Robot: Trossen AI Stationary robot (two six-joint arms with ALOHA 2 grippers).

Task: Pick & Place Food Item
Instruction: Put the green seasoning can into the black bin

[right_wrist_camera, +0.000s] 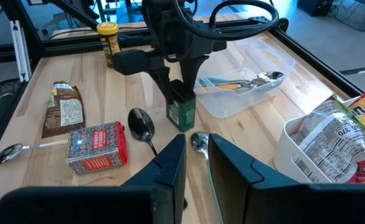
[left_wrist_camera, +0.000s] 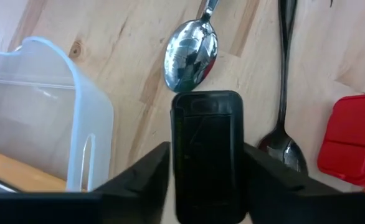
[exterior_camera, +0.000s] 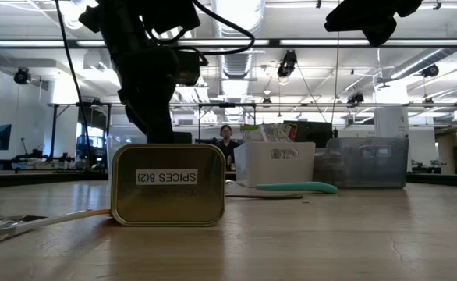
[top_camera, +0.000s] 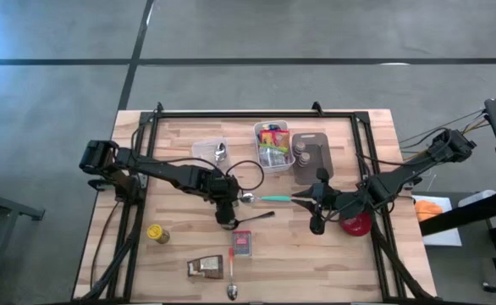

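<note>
Closing on the green spice tin (right_wrist_camera: pixel 182 112), the left gripper (right_wrist_camera: pixel 181 78) sits straight above it near mid-table, fingers straddling the tin's sides; from where I stand I can't tell whether they've made firm contact yet, so call it mid-closure, not a confirmed hold. Left wrist view shows the tin (left_wrist_camera: pixel 207 155) dark and upright between the fingers, with a silver spoon (left_wrist_camera: pixel 190 53) bowl just beyond it and a black spoon (left_wrist_camera: pixel 285 93) lying alongside. Risks as I see them: the tin is tall and narrow, so an off-centre pinch could tip it or twist it as it lifts; if it topples it probably lands on the spoons or knocks the red box (right_wrist_camera: pixel 95 147) nearby. A shallow bite near the top edge could let it slip out mid-carry. The clear plastic container (right_wrist_camera: pixel 248 84) is close beside, so a careless lift path might clip its wall. Right gripper (right_wrist_camera: pixel 197 155) hovers on the right side of the table, jaws narrow and empty, pointed at the same spot; crowding there could mean arm contact.
</note>
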